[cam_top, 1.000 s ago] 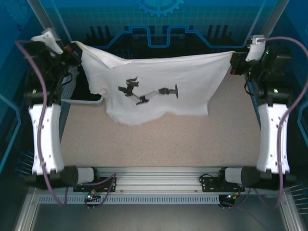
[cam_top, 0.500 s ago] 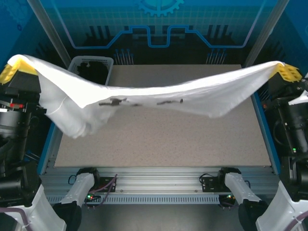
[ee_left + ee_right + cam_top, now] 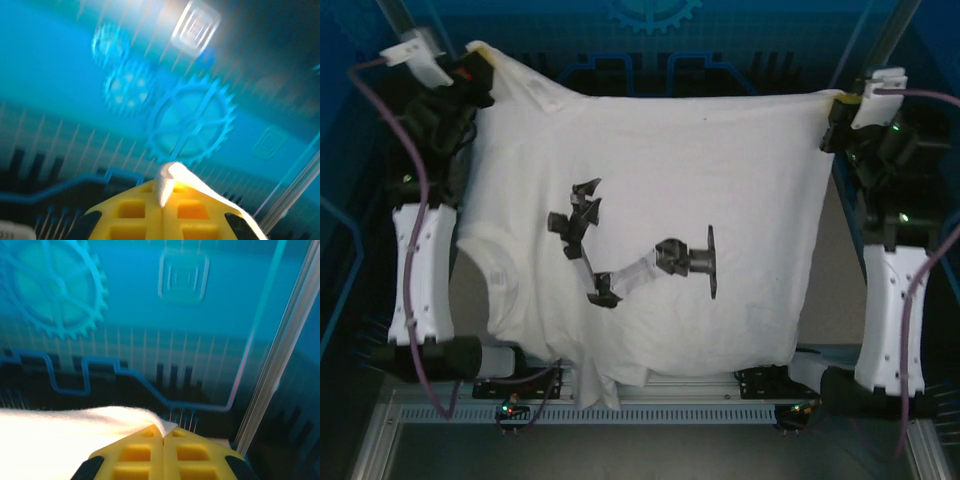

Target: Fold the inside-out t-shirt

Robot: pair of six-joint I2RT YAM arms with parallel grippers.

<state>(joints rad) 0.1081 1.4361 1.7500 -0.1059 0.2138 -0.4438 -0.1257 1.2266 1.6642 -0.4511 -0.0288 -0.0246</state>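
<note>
White inside-out t-shirt [image 3: 660, 170] spread in the air above the worktop [image 3: 830, 260], held taut between two closed hands.

The left hand [image 3: 472, 72] grips one shirt corner above the worktop's far left corner and the right hand [image 3: 833, 118] grips another above the far right corner; in both wrist views the yellow fingers [image 3: 130, 215] are pressed together on white cloth. The shirt hides nearly the whole worktop, leaving narrow bare strips along the left and right edges. Its lower edge hangs in the air, overlapping the aluminium rail [image 3: 690, 392] only in the top view. The black print [image 3: 630, 250] (a jointed, arm-like figure) sits near the middle; any lettering in it is too small to read.
</note>
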